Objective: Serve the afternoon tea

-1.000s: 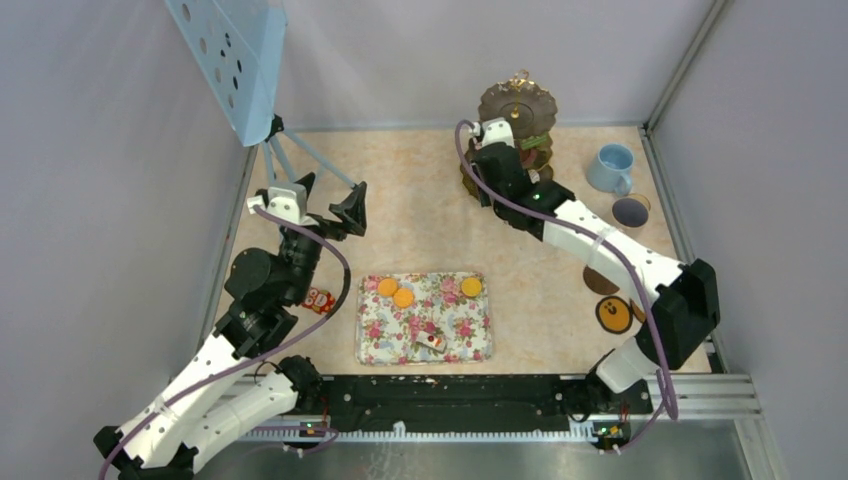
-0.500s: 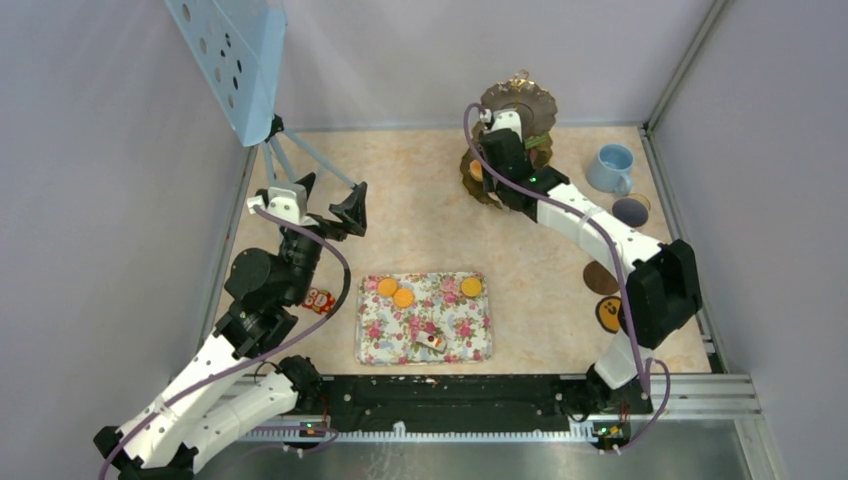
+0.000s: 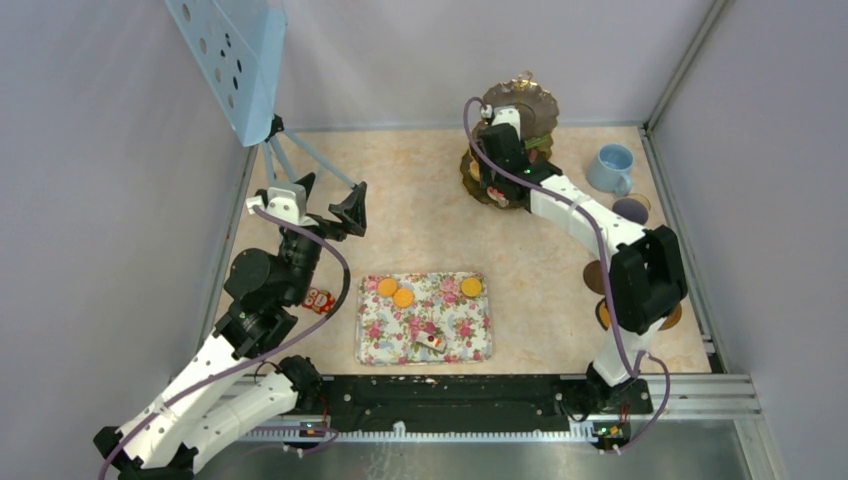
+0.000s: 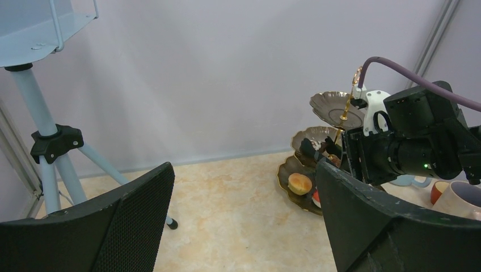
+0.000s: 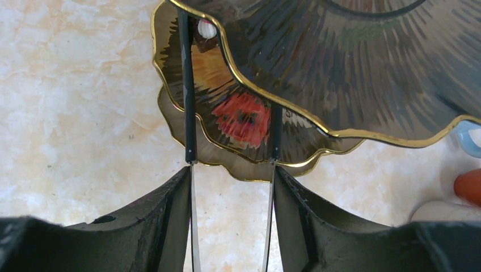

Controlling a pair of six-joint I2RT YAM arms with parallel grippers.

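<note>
At far stand (image 3: 535,100): gripping black tongs (image 5: 188,85) in part-closed right gripper (image 5: 231,187), held over middle tier. Holding nothing in wide-open left gripper (image 4: 244,170).

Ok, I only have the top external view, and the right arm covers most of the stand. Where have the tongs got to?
Observer: On the right wrist view, the black tongs in the right gripper reach in under the top tier of the three-tier stand, above its middle tier.
Operator: Is anything between them?
Observer: A blurred red piece on the tier below shows through the middle tier between the two tong arms. They do not touch it.
Operator: And the bottom tier?
Observer: The left wrist view shows a golden round piece sitting on it.
</note>
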